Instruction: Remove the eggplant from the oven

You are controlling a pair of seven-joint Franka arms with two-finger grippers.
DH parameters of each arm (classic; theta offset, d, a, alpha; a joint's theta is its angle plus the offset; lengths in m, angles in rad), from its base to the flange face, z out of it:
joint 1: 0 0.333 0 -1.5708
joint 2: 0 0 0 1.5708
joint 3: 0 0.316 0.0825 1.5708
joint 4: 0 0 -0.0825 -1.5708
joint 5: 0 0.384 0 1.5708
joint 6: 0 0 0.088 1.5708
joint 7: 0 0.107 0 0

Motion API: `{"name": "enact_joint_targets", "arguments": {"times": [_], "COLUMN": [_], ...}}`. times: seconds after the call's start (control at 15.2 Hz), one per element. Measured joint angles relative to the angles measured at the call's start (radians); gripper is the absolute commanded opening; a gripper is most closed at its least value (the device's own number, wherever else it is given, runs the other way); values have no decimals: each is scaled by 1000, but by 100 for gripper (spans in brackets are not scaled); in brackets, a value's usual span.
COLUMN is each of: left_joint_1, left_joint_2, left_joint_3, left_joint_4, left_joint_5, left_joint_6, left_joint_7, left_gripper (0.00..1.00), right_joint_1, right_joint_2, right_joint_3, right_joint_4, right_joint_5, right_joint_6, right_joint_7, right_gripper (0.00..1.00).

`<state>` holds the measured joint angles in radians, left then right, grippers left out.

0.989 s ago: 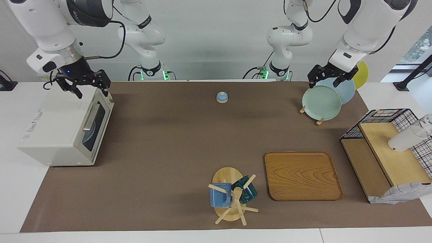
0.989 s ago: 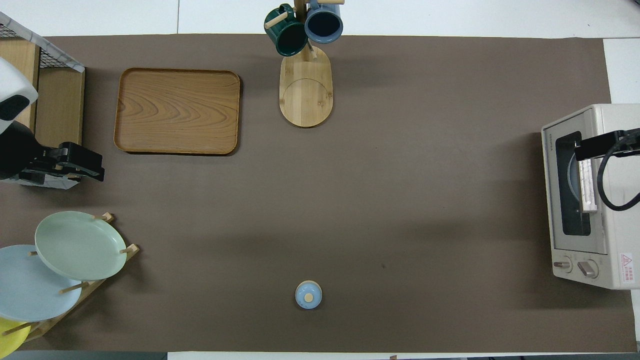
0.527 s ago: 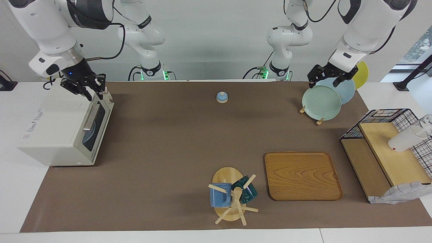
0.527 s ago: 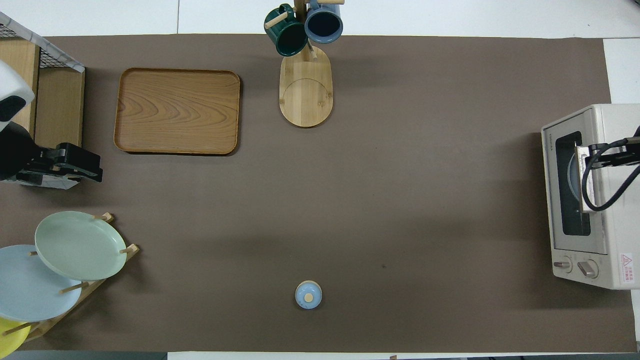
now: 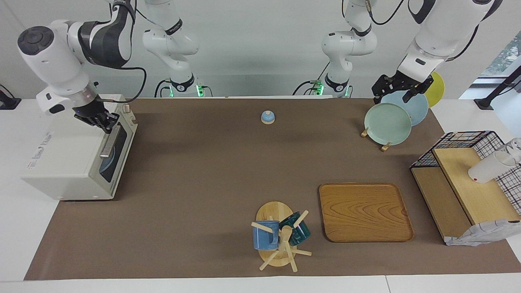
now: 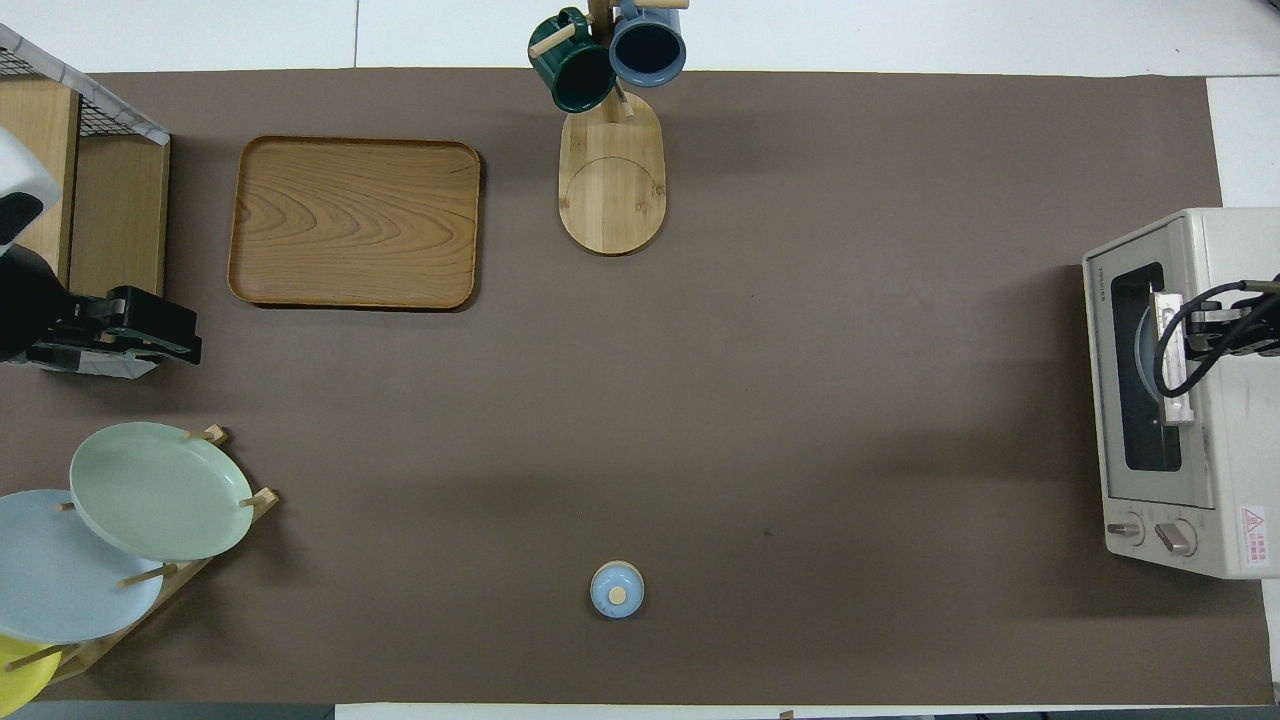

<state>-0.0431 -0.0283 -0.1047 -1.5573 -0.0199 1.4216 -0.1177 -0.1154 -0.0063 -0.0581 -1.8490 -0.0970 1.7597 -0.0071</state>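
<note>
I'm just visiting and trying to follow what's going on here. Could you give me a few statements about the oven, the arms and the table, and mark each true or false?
1. The oven door is shut. True.
2. The right gripper is at the top of the oven door by its handle, jaws shut. True.
3. The eggplant lies on the wooden tray. False: the tray is bare and no eggplant is in sight.
4. The left gripper holds a plate. False: it hangs open over the plate rack, waiting.

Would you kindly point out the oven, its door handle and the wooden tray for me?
oven (image 5: 67, 156), facing view, bare top panel.
door handle (image 5: 108, 144), facing view, middle of the metal bar.
wooden tray (image 6: 355, 222), overhead view, centre of its bare floor.
</note>
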Motion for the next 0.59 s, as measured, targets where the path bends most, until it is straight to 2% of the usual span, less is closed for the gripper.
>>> {"name": "enact_joint_targets", "arguments": {"times": [0.59], "left_joint_1": [0], "left_joint_2": [0], "left_joint_3": [0], "left_joint_4": [0], "left_joint_5": [0], "left_joint_6": [19], "left_joint_7": [0], "left_gripper": [100], "right_joint_1": [-27], "right_joint_2": [1], "right_joint_3": [0], "right_joint_4": [-91], "right_joint_5": [-4], "right_joint_6": [89], "right_joint_7": [1], "right_gripper": [0]}}
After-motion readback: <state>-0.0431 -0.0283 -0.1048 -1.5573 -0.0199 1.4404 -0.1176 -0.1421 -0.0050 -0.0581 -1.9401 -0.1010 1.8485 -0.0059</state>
